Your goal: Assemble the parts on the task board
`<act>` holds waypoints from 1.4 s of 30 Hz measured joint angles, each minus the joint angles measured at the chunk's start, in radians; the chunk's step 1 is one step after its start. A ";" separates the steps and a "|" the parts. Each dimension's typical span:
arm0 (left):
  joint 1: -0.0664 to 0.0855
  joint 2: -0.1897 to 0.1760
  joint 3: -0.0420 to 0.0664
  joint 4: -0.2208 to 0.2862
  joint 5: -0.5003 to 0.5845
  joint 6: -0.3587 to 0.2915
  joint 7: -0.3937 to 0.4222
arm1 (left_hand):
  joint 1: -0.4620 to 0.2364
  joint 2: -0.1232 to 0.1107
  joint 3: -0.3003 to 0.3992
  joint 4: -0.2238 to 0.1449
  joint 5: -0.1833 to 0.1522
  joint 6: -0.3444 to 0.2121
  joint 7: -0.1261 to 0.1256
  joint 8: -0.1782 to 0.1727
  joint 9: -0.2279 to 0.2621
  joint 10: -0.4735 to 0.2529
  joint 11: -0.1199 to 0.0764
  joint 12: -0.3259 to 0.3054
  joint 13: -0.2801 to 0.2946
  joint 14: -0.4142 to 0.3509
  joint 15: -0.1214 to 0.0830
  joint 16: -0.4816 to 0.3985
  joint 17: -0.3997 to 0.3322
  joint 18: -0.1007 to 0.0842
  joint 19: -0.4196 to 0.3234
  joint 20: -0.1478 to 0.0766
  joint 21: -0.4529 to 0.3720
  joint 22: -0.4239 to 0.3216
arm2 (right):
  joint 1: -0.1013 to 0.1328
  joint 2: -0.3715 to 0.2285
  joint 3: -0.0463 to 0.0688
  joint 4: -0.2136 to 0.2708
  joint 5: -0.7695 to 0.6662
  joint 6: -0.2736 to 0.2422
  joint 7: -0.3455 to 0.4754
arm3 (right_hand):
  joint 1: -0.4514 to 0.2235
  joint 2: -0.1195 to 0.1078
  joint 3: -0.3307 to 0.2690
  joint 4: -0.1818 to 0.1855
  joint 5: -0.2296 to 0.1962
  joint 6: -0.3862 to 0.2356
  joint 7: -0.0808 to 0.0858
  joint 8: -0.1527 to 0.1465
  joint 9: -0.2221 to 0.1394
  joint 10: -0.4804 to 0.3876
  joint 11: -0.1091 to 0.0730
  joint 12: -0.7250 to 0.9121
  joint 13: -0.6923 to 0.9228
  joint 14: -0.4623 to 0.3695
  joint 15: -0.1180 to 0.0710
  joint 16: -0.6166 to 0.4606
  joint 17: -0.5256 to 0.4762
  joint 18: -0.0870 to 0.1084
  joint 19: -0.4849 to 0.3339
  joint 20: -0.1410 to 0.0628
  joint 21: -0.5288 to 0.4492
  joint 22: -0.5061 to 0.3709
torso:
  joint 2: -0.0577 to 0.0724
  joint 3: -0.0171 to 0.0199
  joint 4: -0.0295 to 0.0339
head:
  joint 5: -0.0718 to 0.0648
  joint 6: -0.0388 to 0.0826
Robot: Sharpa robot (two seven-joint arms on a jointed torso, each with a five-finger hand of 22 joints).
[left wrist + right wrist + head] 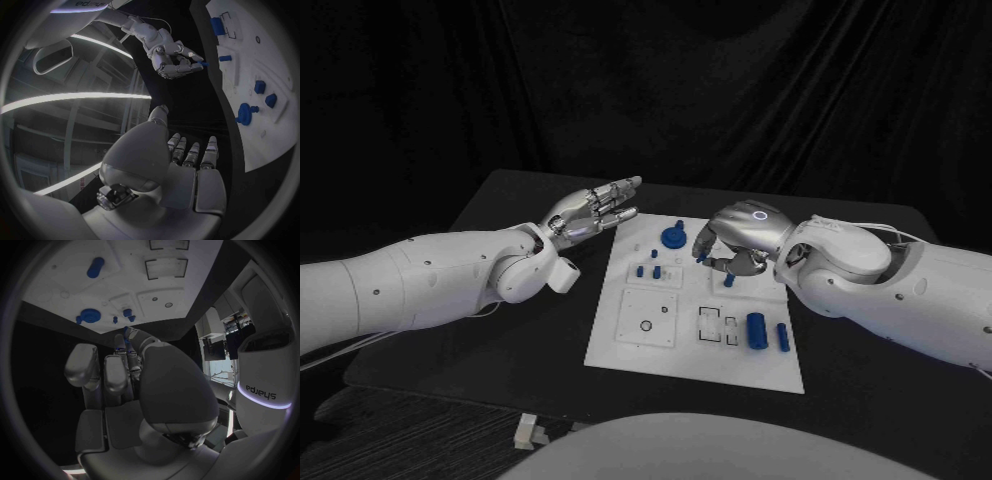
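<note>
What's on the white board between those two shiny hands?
In the head view, the round blue disc part stands on the task board between the left hand and the right hand.

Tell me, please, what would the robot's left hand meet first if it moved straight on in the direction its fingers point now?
Probably nothing: the silver left hand points past the far left corner of the white task board, over bare black table. The way looks free, though depth is unclear.
</note>
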 measured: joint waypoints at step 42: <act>-0.017 -0.023 0.000 0.017 0.001 -0.045 0.000 | -0.207 0.022 -0.098 0.036 -0.266 -0.078 -0.107 -0.008 -0.008 -0.053 -0.024 -0.070 -0.012 -0.006 -0.076 0.000 -0.001 -0.038 -0.060 -0.177 -0.027 -0.191 | -0.125 0.149 0.000 -0.104 -0.070 0.055 0.001 | -0.001 -0.002 0.000 -0.006 0.009 -0.004 -0.003 -0.010 0.004 0.005 -0.005 -0.006 0.000 0.004 -0.004 0.029 0.039 -0.005 0.016 -0.002 0.072 0.000 | 0.002 0.0023 -0.0004 | 0.013 0.000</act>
